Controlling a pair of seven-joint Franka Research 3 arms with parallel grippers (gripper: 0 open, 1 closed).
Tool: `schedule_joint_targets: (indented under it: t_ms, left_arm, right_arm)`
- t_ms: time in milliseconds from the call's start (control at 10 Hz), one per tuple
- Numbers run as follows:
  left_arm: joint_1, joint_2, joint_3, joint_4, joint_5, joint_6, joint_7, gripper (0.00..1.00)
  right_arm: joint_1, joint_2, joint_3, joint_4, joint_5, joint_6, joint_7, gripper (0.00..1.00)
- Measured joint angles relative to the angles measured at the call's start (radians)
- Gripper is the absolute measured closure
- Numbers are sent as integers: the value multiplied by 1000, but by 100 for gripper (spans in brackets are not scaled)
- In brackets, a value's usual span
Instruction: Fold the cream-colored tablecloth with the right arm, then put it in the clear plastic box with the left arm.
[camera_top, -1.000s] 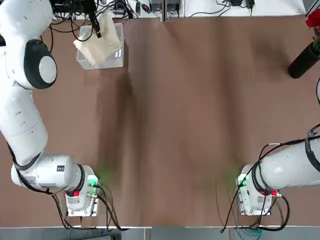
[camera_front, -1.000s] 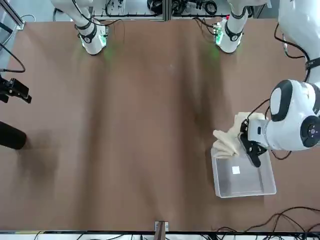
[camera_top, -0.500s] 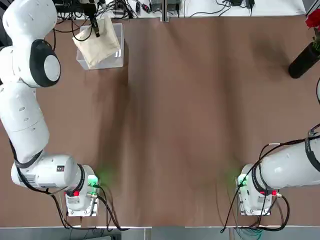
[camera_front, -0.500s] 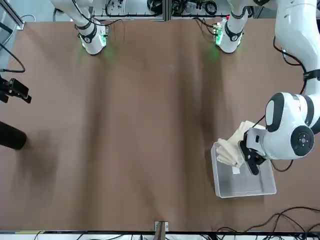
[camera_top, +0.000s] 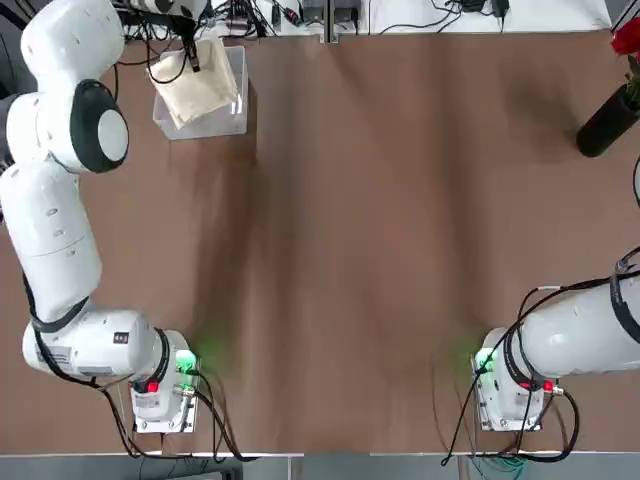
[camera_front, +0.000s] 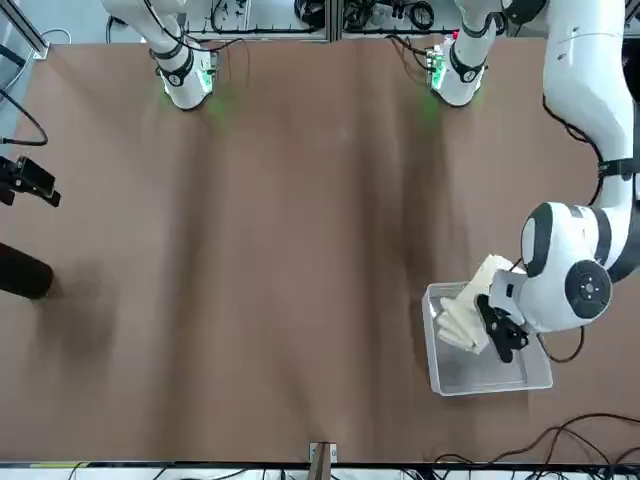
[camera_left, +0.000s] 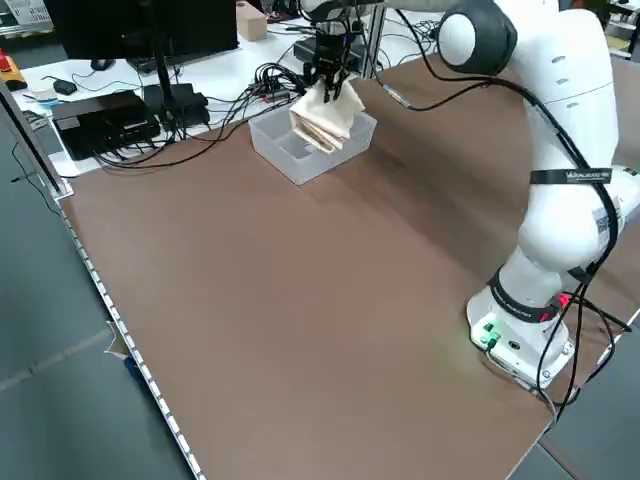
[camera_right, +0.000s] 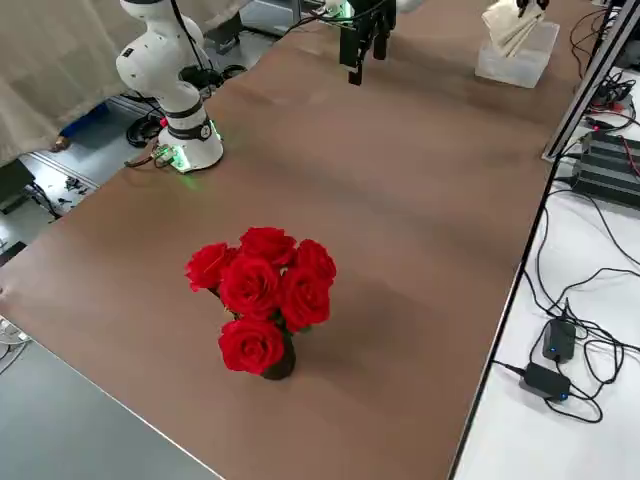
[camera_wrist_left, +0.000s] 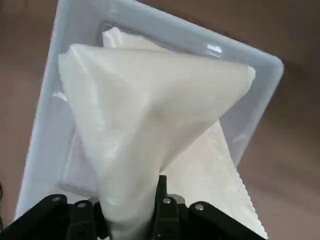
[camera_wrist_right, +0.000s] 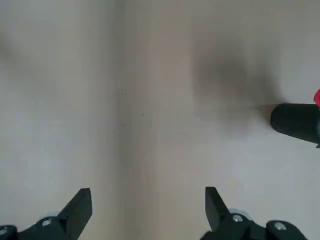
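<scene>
- Top view showed the box (camera_top: 205, 115) in the far left corner of the worktop (camera_top: 380, 230), with the folded cloth (camera_top: 196, 85) hanging over it from the left claw (camera_top: 191, 60).
- Cloth hung straight below that claw, so the box lay directly under it. From the front view the bundle (camera_front: 466, 312) sat over the box's (camera_front: 487, 375) side nearer the arm bases and partly inside the rim, not centred.
- Left wrist view had the cloth (camera_wrist_left: 150, 115) fanning down and out from the left claw (camera_wrist_left: 131, 212) into the box (camera_wrist_left: 150, 32). One lower flap reached past the rim on one side, and I could not tell whether it touched the worktop.
- Cloth's long axis ran down and slantwise from the pinch; the left side view showed it tilted over the box (camera_left: 290, 160).
- Left claw was nearly closed, pinching the cloth's gathered top edge between its fingers (camera_wrist_left: 162, 195).
- Left arm was by far the nearer. Right claw (camera_wrist_right: 148, 210) hung wide open and empty above bare worktop, well apart from the box.
- My judgement: folding was done, and the coming move turned on lowering and centring so the stray flap cleared the rim before release.
</scene>
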Motion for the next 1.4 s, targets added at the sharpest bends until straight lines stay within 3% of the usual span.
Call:
schedule_joint_targets:
  t_ms: [500,600,800,1000,1200,1400]
  left_arm:
    - [-14,41,3,0,19,39,1,83]
    - [-14,44,3,1,26,41,1,72]
    - [-14,44,4,1,31,41,1,62]
    - [-9,43,6,14,31,49,-19,34]
    - [-1,18,6,33,30,54,-157,5]
    - [1,-43,5,33,30,53,-282,0]
  right_arm:
    - [0,0,0,0,0,0,0,0]
    - [0,0,0,0,0,0,0,0]
    - [0,0,0,0,0,0,0,0]
    - [-1,0,0,0,0,0,0,0]
    - [-1,0,0,0,0,0,0,0]
    - [-1,0,0,0,0,1,0,0]
